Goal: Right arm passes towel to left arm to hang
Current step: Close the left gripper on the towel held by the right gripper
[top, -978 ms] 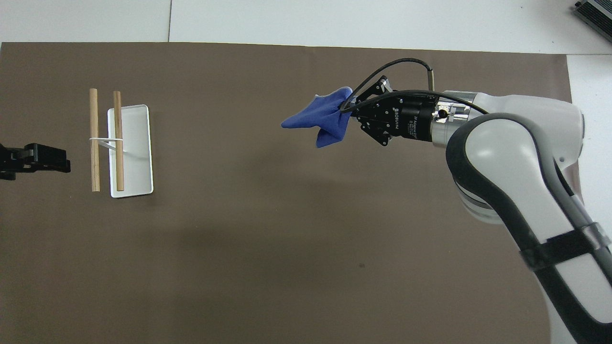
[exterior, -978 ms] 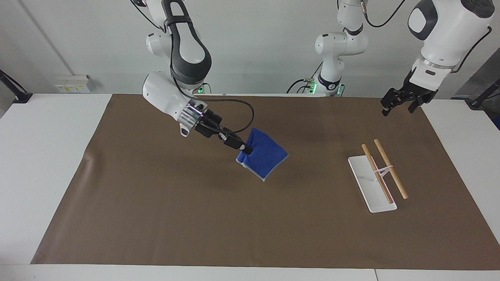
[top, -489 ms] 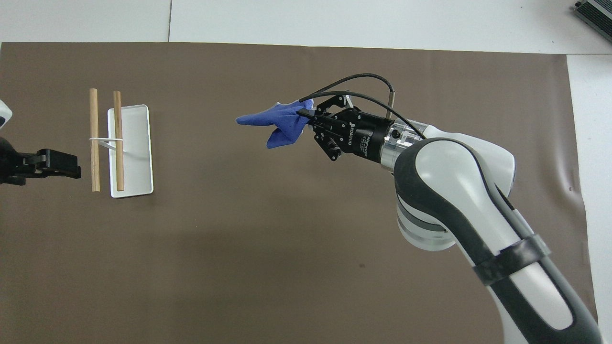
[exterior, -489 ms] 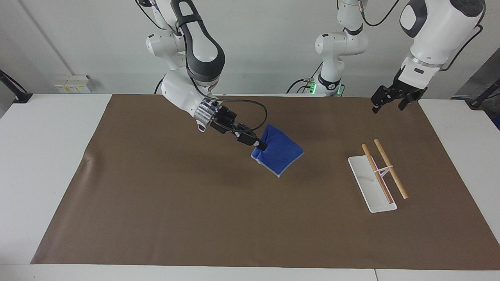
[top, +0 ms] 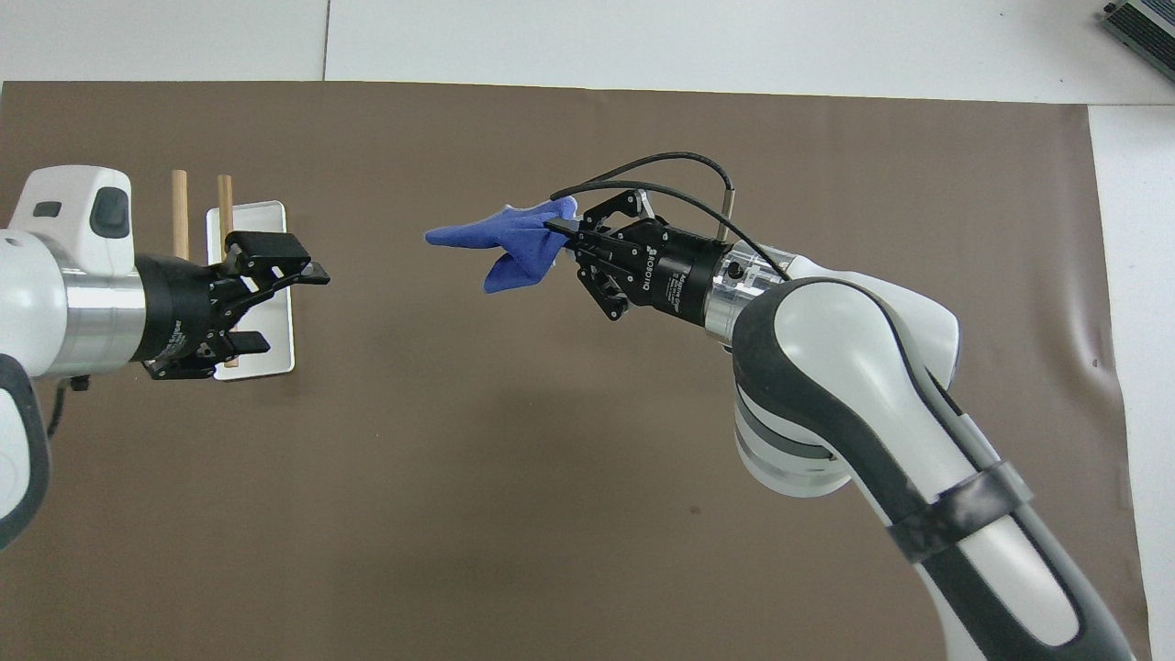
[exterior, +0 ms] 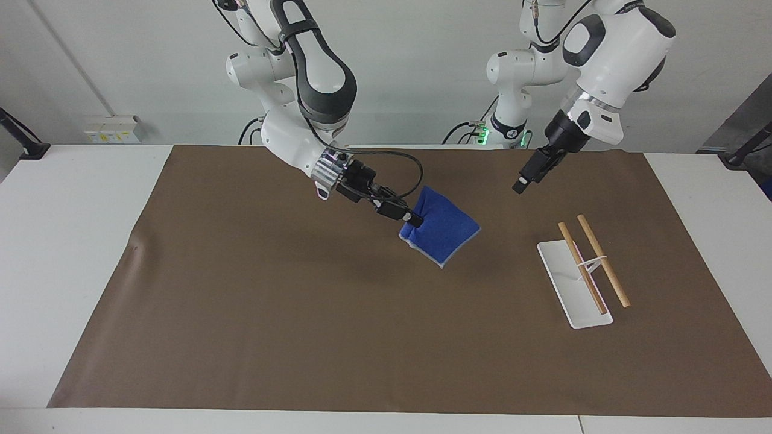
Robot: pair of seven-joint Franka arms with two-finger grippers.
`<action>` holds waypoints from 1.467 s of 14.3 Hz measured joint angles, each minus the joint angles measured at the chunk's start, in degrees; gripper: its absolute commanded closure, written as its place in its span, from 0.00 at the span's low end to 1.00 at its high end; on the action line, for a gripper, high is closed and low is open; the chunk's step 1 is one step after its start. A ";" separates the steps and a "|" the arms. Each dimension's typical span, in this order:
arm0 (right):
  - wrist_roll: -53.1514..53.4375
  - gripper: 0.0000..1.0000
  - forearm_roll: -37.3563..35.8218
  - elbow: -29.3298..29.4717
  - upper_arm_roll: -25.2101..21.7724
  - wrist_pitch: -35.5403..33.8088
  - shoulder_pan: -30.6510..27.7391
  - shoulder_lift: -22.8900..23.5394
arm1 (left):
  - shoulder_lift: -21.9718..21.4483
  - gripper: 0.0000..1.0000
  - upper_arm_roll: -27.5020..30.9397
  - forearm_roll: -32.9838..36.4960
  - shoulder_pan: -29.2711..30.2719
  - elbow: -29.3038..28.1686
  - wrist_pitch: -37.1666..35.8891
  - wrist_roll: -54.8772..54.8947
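Observation:
The blue towel (exterior: 445, 236) hangs in the air over the middle of the brown mat, pinched at one corner by my right gripper (exterior: 414, 220). It also shows in the overhead view (top: 500, 243), with the right gripper (top: 562, 229) shut on its edge. My left gripper (exterior: 522, 184) is raised over the mat between the towel and the rack, apart from the towel. In the overhead view the left gripper (top: 289, 308) points toward the towel with its fingers spread and empty.
A rack with a white base (exterior: 576, 295) and two wooden rods (exterior: 594, 262) stands toward the left arm's end of the mat. In the overhead view the left gripper covers part of the rack (top: 275, 216). The brown mat (exterior: 271, 313) covers the table.
The right gripper has carried the towel toward the left arm's end. The left arm has swung in from the mat's edge, and its gripper now points at the towel.

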 measured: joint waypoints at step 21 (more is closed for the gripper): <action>-1.29 1.00 5.16 0.41 0.39 0.00 0.84 -0.07 | 10.92 0.44 -11.71 -4.15 0.04 -1.13 36.62 -26.71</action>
